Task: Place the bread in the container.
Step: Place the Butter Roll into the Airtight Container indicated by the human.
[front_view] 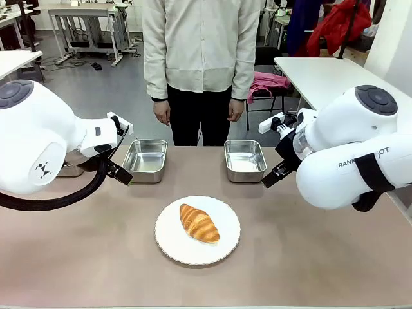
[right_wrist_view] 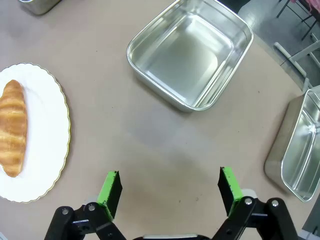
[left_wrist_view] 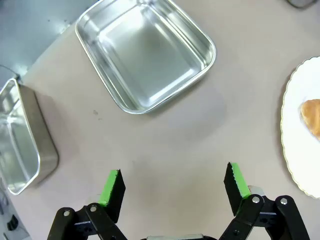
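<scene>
Front view: one croissant (front_view: 199,223), one plate (front_view: 172,243)

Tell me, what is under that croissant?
The croissant lies on a round white plate with a scalloped rim, which sits on the table. The patch of plate directly beneath the croissant is covered, so it cannot be seen.

Table (front_view: 322,257) with white plate (front_view: 168,241), 4 steel trays (front_view: 145,176)
</scene>
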{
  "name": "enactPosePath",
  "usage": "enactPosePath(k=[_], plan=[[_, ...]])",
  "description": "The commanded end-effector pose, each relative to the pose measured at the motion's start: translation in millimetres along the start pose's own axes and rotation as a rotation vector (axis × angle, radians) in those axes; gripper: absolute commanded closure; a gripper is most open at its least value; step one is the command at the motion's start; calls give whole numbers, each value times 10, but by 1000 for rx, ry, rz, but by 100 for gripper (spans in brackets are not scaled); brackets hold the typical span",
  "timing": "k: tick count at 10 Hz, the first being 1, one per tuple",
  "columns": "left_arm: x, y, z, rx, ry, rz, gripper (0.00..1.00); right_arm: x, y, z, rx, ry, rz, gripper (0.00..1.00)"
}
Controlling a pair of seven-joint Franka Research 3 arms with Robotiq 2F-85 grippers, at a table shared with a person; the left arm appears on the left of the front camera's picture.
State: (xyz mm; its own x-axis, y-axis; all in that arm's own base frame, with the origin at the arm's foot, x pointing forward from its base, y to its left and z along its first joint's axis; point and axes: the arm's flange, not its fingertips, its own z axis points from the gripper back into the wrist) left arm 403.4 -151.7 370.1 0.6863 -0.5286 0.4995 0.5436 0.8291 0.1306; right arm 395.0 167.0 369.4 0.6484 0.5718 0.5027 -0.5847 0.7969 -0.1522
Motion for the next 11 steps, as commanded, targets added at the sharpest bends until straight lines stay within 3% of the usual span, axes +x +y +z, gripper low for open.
enactPosePath(k=[1,4,7,9,11], plan=[[0,0,1,0,0,0,0,1,-1,2,0,-1,-1,0],[97,120,121,-23,-20,-15,0,120,-126,96,12,-19,1,0],[414,792,412,-134,-2,-11,0,352,-841,504,114,-64,-37,0],[450,1281,577,-205,-3,-27,0,329,-1383,779,170,-110,-58,0],[323,1869,659,-321,-27,-129,0,232,-1913,925,248,-181,-45,0]])
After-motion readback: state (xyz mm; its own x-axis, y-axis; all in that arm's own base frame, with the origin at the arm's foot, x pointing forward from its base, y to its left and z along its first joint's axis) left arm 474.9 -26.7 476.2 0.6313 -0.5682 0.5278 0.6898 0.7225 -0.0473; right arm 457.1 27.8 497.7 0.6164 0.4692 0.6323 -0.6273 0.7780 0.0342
